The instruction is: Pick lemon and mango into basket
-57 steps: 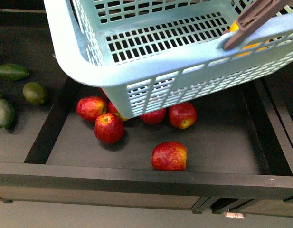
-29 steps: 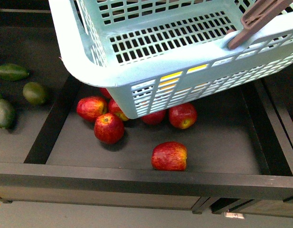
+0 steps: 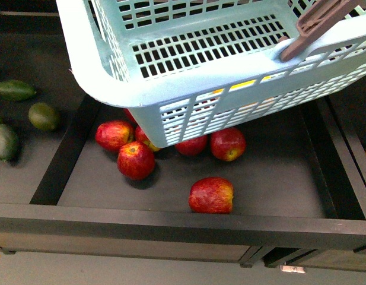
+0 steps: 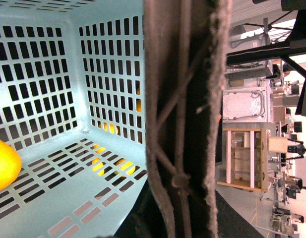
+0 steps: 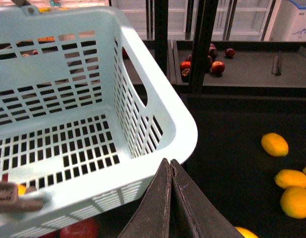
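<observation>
The turquoise basket (image 3: 188, 83) hangs tilted in the air above a bin of apples, its brown handle (image 3: 316, 24) at the upper right. My left gripper (image 4: 180, 208) is shut on that handle (image 4: 182, 99), which fills the middle of the left wrist view. A yellow fruit (image 4: 3, 164) lies on the basket floor, only partly in view; I cannot tell whether it is lemon or mango. Yellow shows through the wall slots (image 3: 242, 86). My right gripper (image 5: 170, 166) is shut and empty beside the basket rim (image 5: 185, 134). Loose lemons (image 5: 275, 144) lie on the dark shelf beyond it.
Several red apples (image 3: 212, 195) lie in the black bin under the basket, behind its raised front edge (image 3: 171, 222). Green fruits (image 3: 43, 116) lie on the shelf to the left. More yellow fruits (image 5: 295, 201) lie near the right gripper. A far bin holds more apples (image 5: 217, 67).
The basket has swayed slightly, first right, then back left. The yellow seen through its front wall has shifted to the right.
</observation>
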`<state>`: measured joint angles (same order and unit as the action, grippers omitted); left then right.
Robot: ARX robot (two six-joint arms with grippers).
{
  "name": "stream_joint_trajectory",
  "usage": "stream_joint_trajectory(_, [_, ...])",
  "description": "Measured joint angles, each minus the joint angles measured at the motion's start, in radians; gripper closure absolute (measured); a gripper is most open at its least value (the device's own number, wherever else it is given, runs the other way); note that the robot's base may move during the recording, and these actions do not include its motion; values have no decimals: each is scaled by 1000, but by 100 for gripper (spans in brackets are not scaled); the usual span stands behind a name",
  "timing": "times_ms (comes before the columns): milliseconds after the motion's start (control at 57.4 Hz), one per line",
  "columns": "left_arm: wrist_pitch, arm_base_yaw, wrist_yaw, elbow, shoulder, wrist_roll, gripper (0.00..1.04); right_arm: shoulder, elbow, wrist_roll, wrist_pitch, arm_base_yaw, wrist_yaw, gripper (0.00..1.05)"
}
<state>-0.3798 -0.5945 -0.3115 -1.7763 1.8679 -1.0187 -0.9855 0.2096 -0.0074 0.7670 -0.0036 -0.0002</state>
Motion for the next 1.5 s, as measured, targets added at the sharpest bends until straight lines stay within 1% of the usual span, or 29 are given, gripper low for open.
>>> stream_joint_trajectory(122, [0, 0, -2, 0, 0, -1, 99, 63, -44, 0, -18, 0, 0, 103])
stream_joint_trajectory(348, [0, 0, 0, 0, 0, 0, 99, 231, -127, -1, -107, 2, 0, 102])
stream_joint_trajectory(383, [0, 0, 0, 0, 0, 0, 99, 243, -132, 0, -111, 2, 0, 96])
stream_joint_trajectory(470, [0, 0, 0, 0, 0, 0, 99, 251, -134, 0, -113, 2, 0, 83])
stream_joint_trajectory(575, [0, 0, 0, 0, 0, 0, 99, 252, -134, 0, -113, 2, 0, 64])
stream_joint_trajectory(592, [0, 0, 0, 0, 0, 0, 99, 252, -134, 0, -113, 2, 0, 62])
stream_joint_trajectory(609, [0, 0, 0, 0, 0, 0, 99, 252, -134, 0, -113, 2, 0, 57])
stream_joint_trajectory(697, [0, 0, 0, 0, 0, 0, 99, 253, -134, 0, -113, 2, 0, 38])
stream_joint_trajectory(749, [0, 0, 0, 0, 0, 0, 99, 253, -134, 0, -113, 2, 0, 24])
stream_joint_trajectory(801, [0, 0, 0, 0, 0, 0, 99, 253, -134, 0, -113, 2, 0, 17])
stream_joint_trajectory(836, [0, 0, 0, 0, 0, 0, 99, 253, -134, 0, -113, 2, 0, 11])
stream_joint_trajectory(871, [0, 0, 0, 0, 0, 0, 99, 253, -134, 0, -113, 2, 0, 7])
stream_joint_trajectory(940, [0, 0, 1, 0, 0, 0, 99, 253, -134, 0, -113, 2, 2, 9])
stream_joint_trajectory(1149, [0, -14, -24, -1, 0, -12, 99, 256, -135, 0, -114, 2, 4, 9])
stream_joint_trajectory(1498, [0, -2, 14, -2, 0, 2, 99, 253, -137, 0, -115, 2, 0, 9])
